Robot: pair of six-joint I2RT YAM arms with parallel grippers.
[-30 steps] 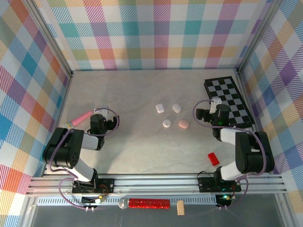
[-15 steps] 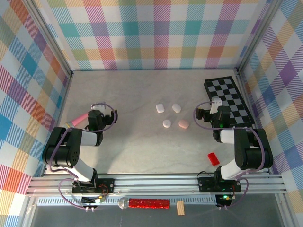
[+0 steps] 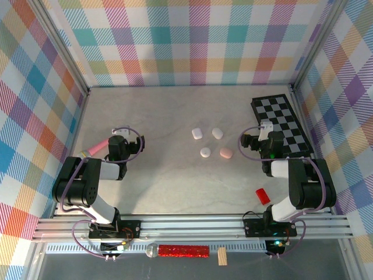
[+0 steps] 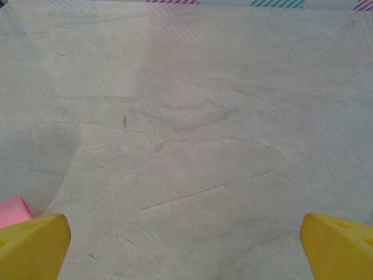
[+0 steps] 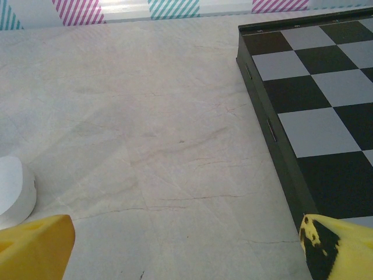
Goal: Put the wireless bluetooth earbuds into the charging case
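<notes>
Both the left arm and the right arm have chunky black joint housings linked by pale grey tubes. A thin purple cable loops along each arm. Small lamps glow at the black bases, and the one on the right is green. The left end effector and the right end effector have bright yellow wedge-shaped fingers. One right finger shows black scuffs.

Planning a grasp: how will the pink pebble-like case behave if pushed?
The pink case looks small and rounded, so it is probably light and apt to slide on the smooth table rather than tip. Its curved shell may slip when squeezed.
</notes>
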